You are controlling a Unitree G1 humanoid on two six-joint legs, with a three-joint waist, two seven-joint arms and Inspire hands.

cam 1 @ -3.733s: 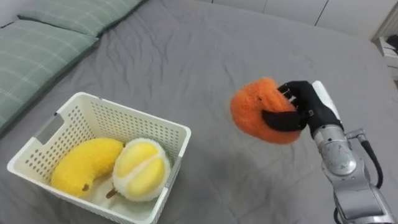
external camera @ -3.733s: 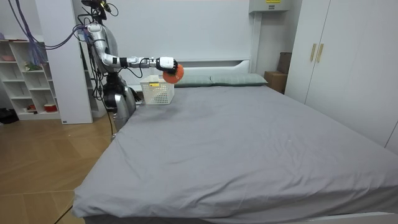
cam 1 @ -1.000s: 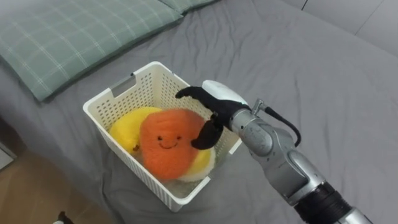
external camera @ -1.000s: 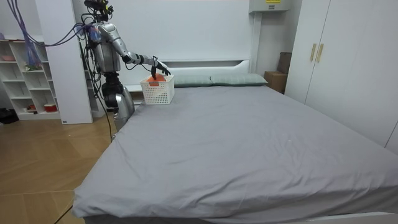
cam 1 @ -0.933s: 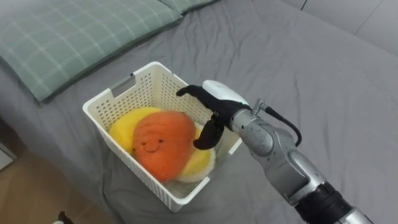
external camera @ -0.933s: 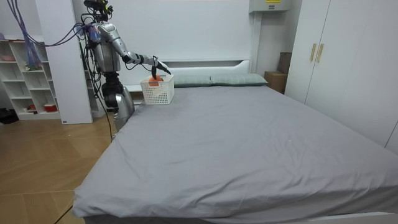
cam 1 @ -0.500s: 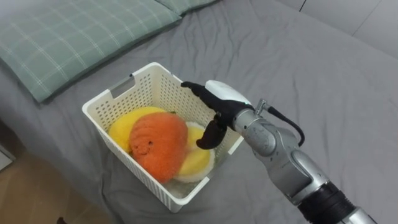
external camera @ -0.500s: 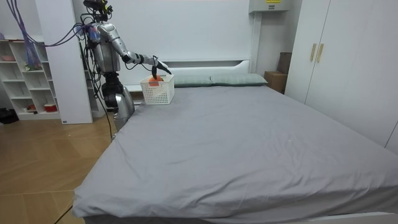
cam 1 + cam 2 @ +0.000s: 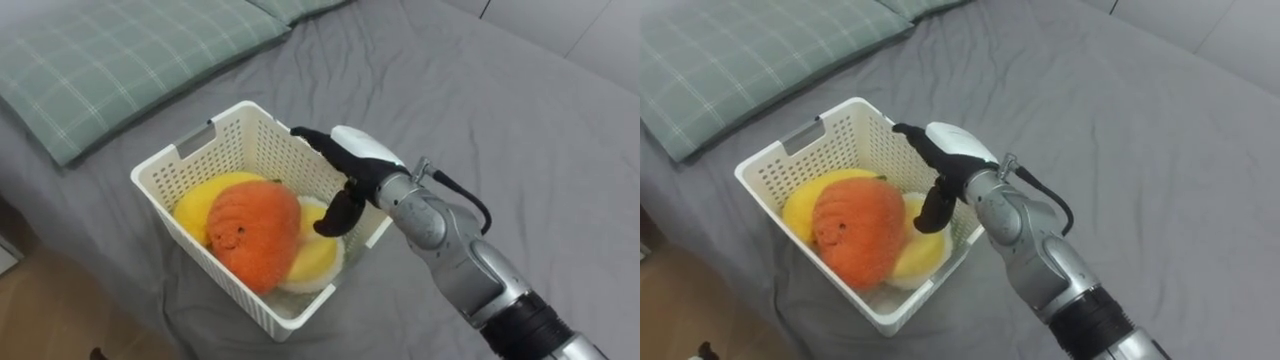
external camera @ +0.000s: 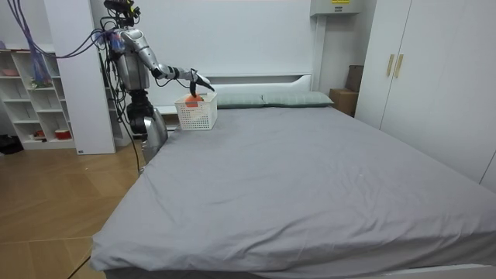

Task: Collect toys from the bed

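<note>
Toys in basket — on bed

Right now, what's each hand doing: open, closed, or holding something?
Right hand: open above the basket, holding nothing.
Left hand: cannot be told.

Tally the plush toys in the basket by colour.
Orange plush toy: 1
Yellow plush toys: 2, a banana-shaped one and a round one
Total: 3, all inside the white basket
</note>
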